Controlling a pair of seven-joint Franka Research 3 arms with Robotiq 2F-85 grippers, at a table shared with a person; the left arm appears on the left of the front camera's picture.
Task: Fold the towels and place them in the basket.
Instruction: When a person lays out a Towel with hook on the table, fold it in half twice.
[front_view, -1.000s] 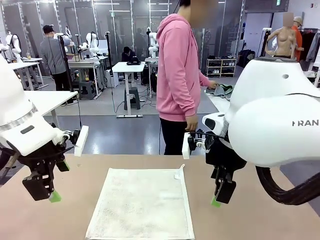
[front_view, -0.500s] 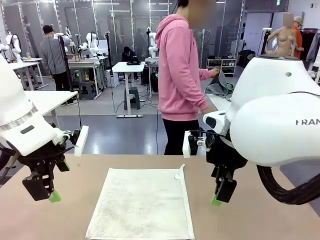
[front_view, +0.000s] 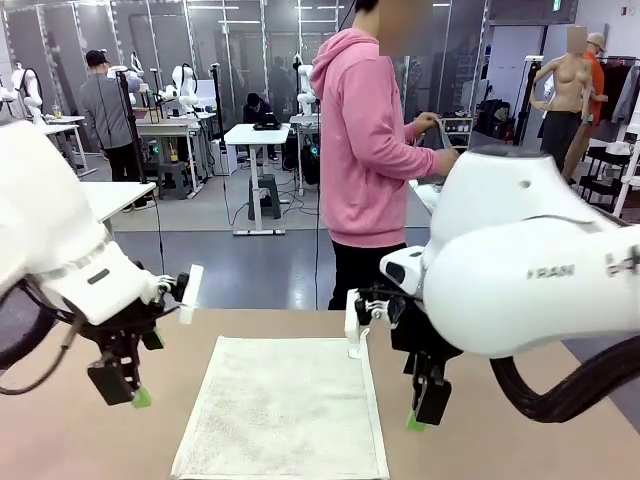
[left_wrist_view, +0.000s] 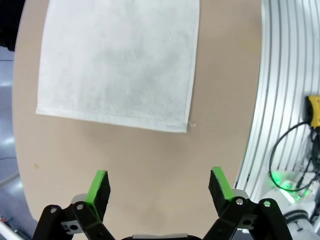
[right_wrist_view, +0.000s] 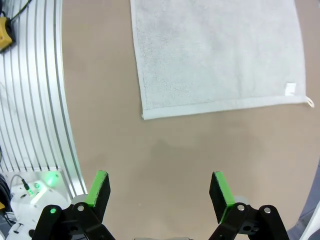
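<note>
An off-white towel (front_view: 285, 405) lies spread flat on the tan table, with a small tag and loop at its far right corner. It appears too in the left wrist view (left_wrist_view: 120, 60) and the right wrist view (right_wrist_view: 217, 52). My left gripper (front_view: 135, 392) hangs open just left of the towel, above the table. Open as well, my right gripper (front_view: 420, 415) hovers just right of the towel's right edge. Nothing is between the fingers (left_wrist_view: 98, 185) of either one (right_wrist_view: 220, 190). The basket is out of view.
A person in a pink hoodie (front_view: 365, 140) stands at the far side of the table, turned to the right, both hands on something dark behind my right arm. A ribbed aluminium surface (left_wrist_view: 280, 100) runs along the table's near edge.
Both arms have moved inward toward the towel, and both grippers sit closer to its side edges. The person has raised both hands to the dark thing at the right.
</note>
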